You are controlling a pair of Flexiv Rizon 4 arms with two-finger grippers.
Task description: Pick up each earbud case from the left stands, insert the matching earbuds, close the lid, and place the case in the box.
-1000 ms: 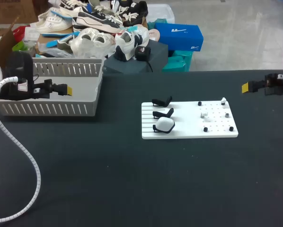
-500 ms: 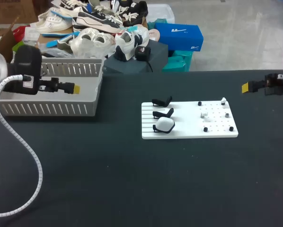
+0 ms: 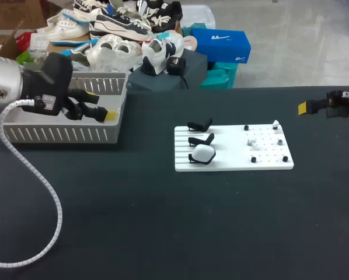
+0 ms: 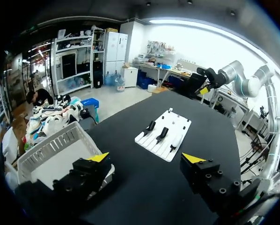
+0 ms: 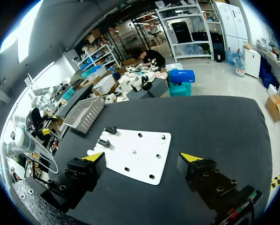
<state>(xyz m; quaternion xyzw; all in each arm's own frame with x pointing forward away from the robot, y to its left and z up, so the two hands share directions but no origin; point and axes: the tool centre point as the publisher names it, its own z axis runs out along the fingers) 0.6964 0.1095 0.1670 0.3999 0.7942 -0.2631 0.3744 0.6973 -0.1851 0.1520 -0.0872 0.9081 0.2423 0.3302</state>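
- Earbud case (image 3: 203, 153): sits in the nearest stand at the left end of the white board (image 3: 233, 164).
- Left gripper (image 3: 101, 105): left of the board, over the basket (image 3: 58, 135); fingers apart, empty.
- Right gripper (image 5: 141, 156): right of the board; fingers apart, empty.

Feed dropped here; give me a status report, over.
Left gripper, right gripper: jaws open, empty. White rounded earbud case on its black stand, untouched. Left gripper at grey slatted plastic basket; nothing blocking.

We can read no writing, number or sign on anything on the counter. The counter (image 3: 163, 221), the white board (image 3: 233, 162) lying on it, the small white case (image 3: 203, 153) on that board and the grey basket (image 3: 58, 135) show us no legible print.
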